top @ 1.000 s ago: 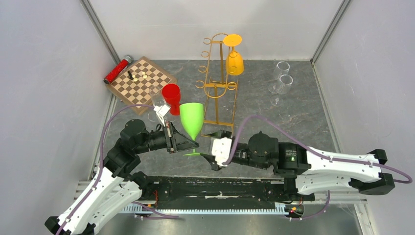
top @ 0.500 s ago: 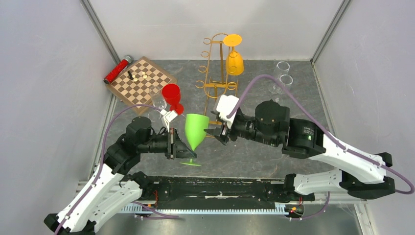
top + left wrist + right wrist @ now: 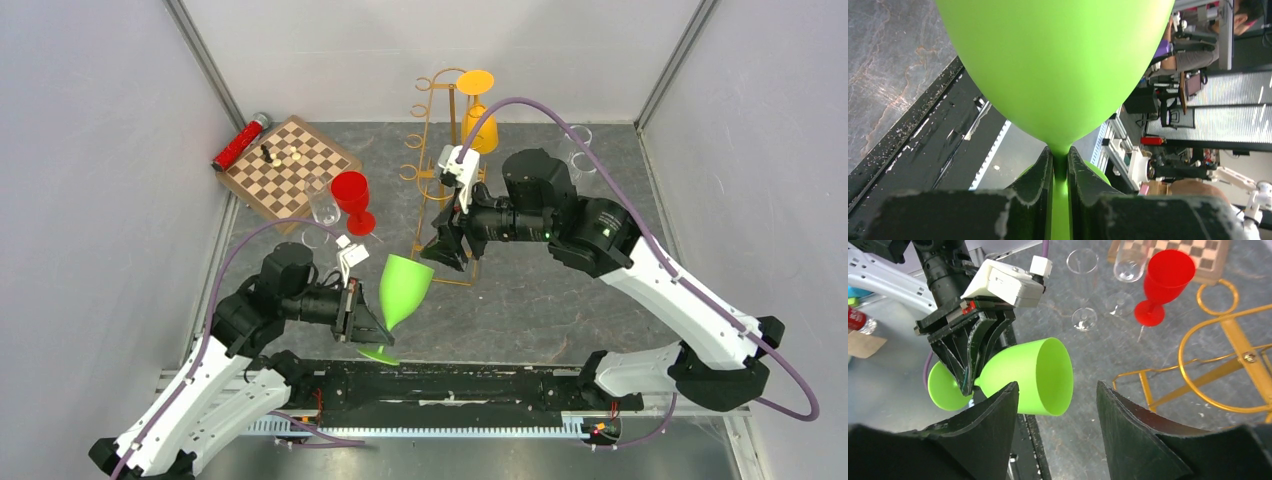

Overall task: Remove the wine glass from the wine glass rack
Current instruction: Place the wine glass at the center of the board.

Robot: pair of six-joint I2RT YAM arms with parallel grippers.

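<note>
The gold wine glass rack [image 3: 440, 170] stands at the back middle. A yellow wine glass [image 3: 481, 128] hangs upside down from its top right hook. My left gripper [image 3: 372, 325] is shut on the stem of a green wine glass [image 3: 404, 288], held tilted above the table's near edge. In the left wrist view the jaws [image 3: 1060, 165] pinch the stem under the green bowl [image 3: 1058, 65]. My right gripper [image 3: 445, 250] is open and empty, raised in front of the rack's base. In the right wrist view its fingers [image 3: 1058, 390] frame the green glass [image 3: 1033, 375] and the rack's base [image 3: 1228, 335].
A red goblet [image 3: 352, 198] and clear glasses [image 3: 322, 215] stand left of the rack. A chessboard [image 3: 290, 165] and a red can [image 3: 240, 142] lie at the back left. Two clear glasses [image 3: 575, 160] stand at the back right. White walls enclose the table.
My right arm has lifted from the near edge and swung back toward the rack, gripper open. My left gripper has drawn the green glass toward the near edge and tilted it.
</note>
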